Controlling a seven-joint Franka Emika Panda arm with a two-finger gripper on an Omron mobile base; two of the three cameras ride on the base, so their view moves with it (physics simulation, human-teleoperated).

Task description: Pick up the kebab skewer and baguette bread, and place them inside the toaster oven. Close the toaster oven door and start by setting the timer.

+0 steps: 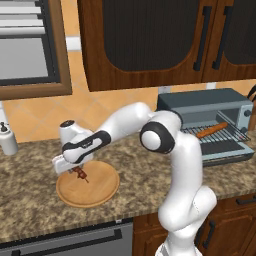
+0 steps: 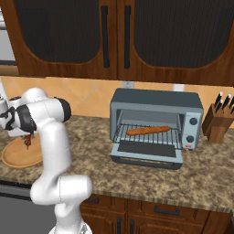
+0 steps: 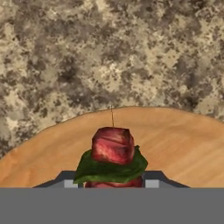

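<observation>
The kebab skewer (image 3: 113,146), red meat chunks and a green piece on a thin stick, sits between my gripper's (image 3: 111,183) two finger tips, which press in on it from both sides. This happens just over the round wooden plate (image 1: 100,192), where the gripper (image 1: 75,170) points down on the skewer (image 1: 80,174). The baguette bread (image 2: 147,130) lies on the wire rack inside the toaster oven (image 2: 155,100). The toaster oven door (image 2: 146,157) hangs open, folded down flat onto the counter.
A wooden knife block (image 2: 217,121) stands right of the oven. A white bottle (image 1: 7,140) stands at the far left of the speckled stone counter (image 1: 30,200). Dark wood cabinets (image 2: 114,36) hang above.
</observation>
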